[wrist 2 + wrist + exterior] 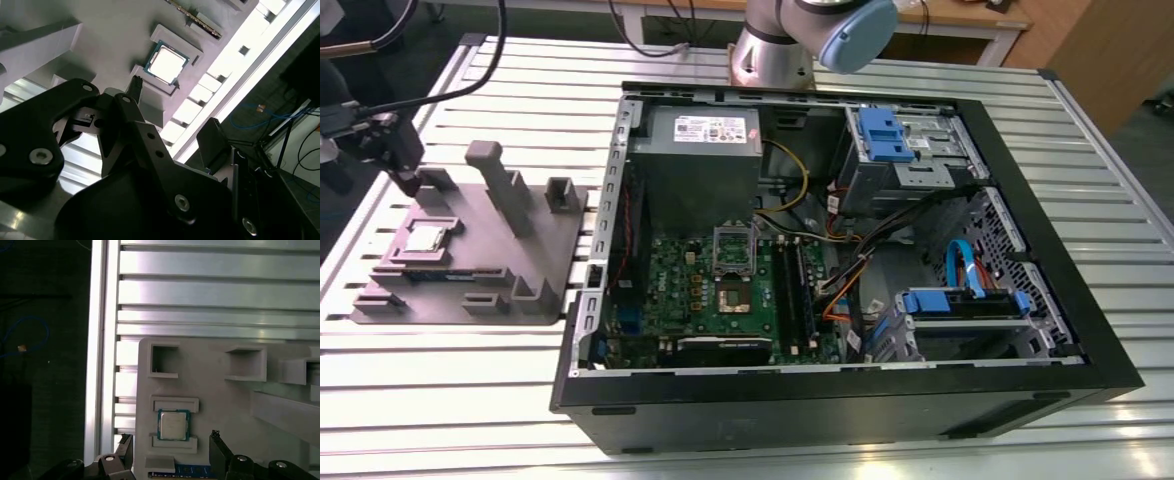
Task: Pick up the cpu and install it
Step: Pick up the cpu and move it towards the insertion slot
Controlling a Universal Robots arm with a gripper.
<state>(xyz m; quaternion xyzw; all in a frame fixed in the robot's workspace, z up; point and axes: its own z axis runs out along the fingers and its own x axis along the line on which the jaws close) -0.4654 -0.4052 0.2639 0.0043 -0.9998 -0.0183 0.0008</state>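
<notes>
On the exterior view's left, the cpu (pixel 427 238) lies flat in a gray fixture tray (pixel 520 262) on the counter (pixel 454 385). In the second wrist view, its metal lid looks slick. In the first wrist view, my end effector (pixel 171 442) is spread apart and empty, flanking it. Light, stiff, probably fragile underneath: pinch opposite edges.
</notes>
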